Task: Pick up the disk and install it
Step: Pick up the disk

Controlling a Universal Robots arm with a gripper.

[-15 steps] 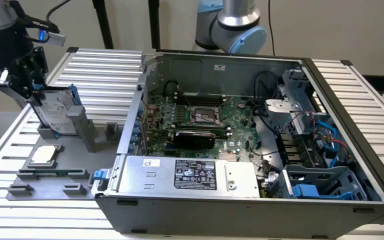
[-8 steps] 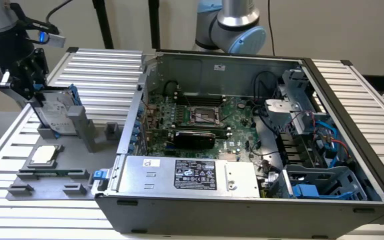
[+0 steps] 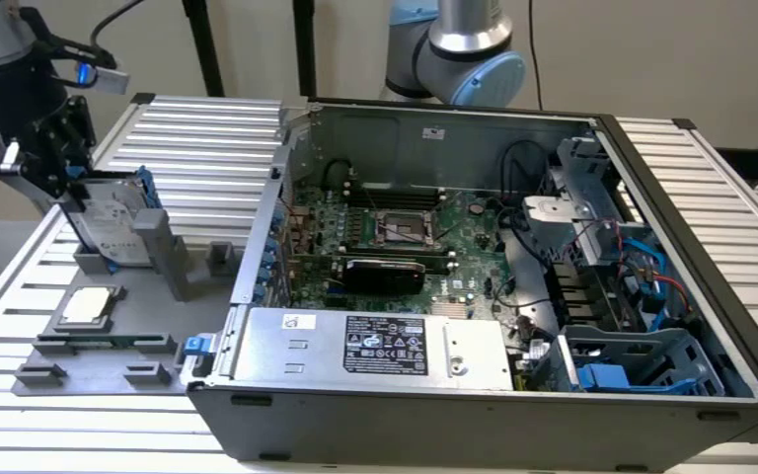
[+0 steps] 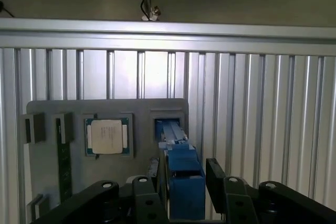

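The disk (image 3: 113, 219) stands on edge at the exterior view's left, a silver-grey drive in a blue carrier frame. Its lower end sits in a slot of the grey fixture plate (image 3: 115, 341). My gripper (image 3: 83, 193) comes down over its upper part, one finger on each flat side, shut on it. In the wrist view the disk's blue edge (image 4: 181, 174) runs between the black fingers (image 4: 218, 174) down to the slot (image 4: 168, 124) in the fixture plate (image 4: 142, 109).
A small square silver chip (image 3: 90, 306) (image 4: 107, 136) lies on the fixture beside the disk's slot. An open computer case (image 3: 485, 247) takes up the middle and right, with a power-supply box (image 3: 379, 344) at its front left and a drive cage (image 3: 643, 360) at its front right corner. Everything rests on a ribbed aluminium table (image 3: 208, 128).
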